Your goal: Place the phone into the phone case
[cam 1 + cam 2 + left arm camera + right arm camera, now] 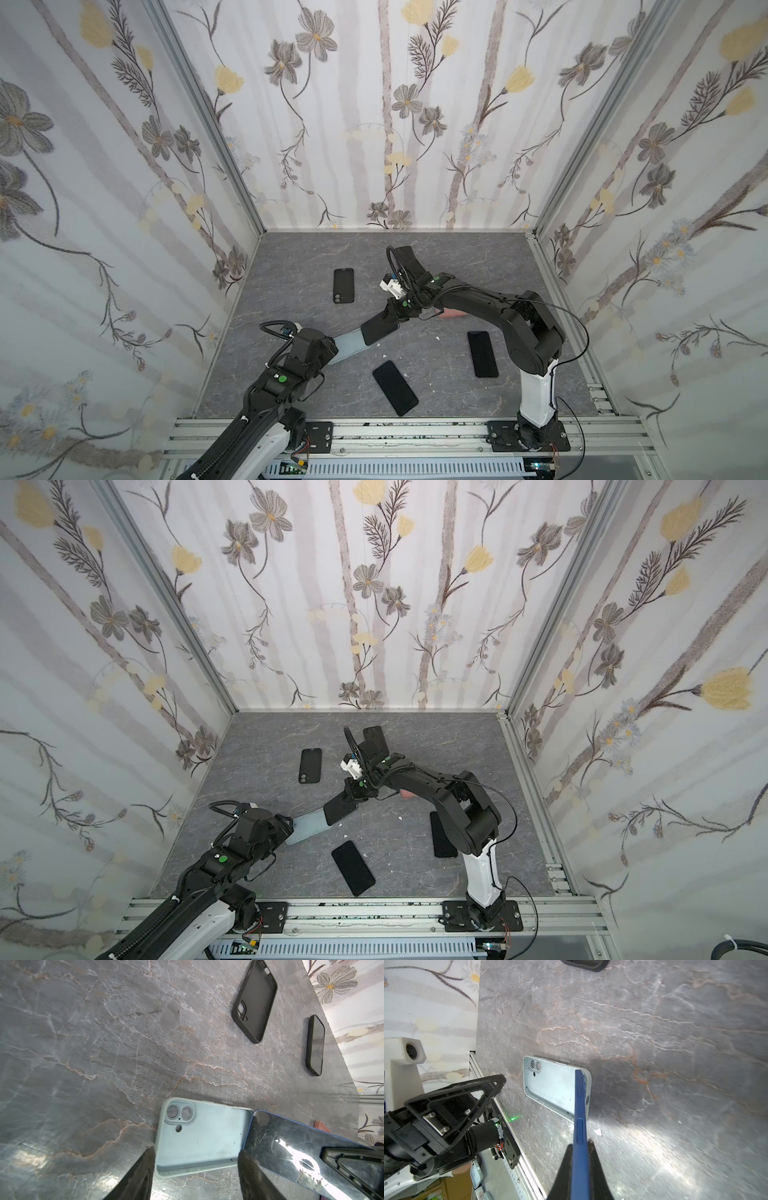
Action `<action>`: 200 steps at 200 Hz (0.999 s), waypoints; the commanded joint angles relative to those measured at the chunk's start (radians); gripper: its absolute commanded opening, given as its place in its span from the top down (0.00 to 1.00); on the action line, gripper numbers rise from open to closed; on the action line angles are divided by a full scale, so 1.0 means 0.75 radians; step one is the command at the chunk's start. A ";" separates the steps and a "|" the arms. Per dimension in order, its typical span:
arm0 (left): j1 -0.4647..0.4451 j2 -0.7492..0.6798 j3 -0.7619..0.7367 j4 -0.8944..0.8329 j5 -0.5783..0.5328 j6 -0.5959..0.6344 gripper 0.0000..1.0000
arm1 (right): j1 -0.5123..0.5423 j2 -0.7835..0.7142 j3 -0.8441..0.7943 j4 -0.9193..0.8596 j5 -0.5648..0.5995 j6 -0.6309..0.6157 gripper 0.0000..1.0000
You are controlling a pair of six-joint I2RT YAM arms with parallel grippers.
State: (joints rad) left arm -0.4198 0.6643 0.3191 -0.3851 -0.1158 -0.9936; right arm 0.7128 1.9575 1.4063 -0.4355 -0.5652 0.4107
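In both top views the right hand point(390, 319) is clamped on the upper end of a dark-screened phone point(379, 327). The phone slopes down onto the light blue phone case point(348, 344), which lies open side up on the grey marble counter point(291, 303). The left hand point(333, 348) sits at the case's near end, mostly hidden under its own wrist. An empty black case point(343, 286) lies farther back. A black phone point(395, 387) lies near the front, with a second black phone point(482, 354) to its right.

In the left wrist view the left hand's fingers point(143, 1172) stand apart over the camera-cutout end of the light blue case. One is just outside its short edge, the other beside the phone's lowered end. Whether either touches the case cannot be told.

In the right wrist view the phone shows edge-on, blue-sided, pinched between the right hand's fingers point(564, 1167). Its far end is down inside the case, at the end opposite the cutouts.
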 commanded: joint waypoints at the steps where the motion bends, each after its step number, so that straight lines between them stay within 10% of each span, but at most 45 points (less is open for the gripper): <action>1: 0.003 0.029 0.034 0.065 -0.001 0.063 0.37 | -0.036 -0.047 -0.059 -0.113 0.204 -0.046 1.00; 200: 0.003 0.196 -0.082 0.265 0.161 0.000 0.35 | 0.085 -0.053 -0.035 0.202 -0.112 0.117 1.00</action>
State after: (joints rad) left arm -0.4179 0.8169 0.2741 -0.2276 0.0013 -0.9691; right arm 0.7670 1.8992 1.3689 -0.3676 -0.5560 0.4740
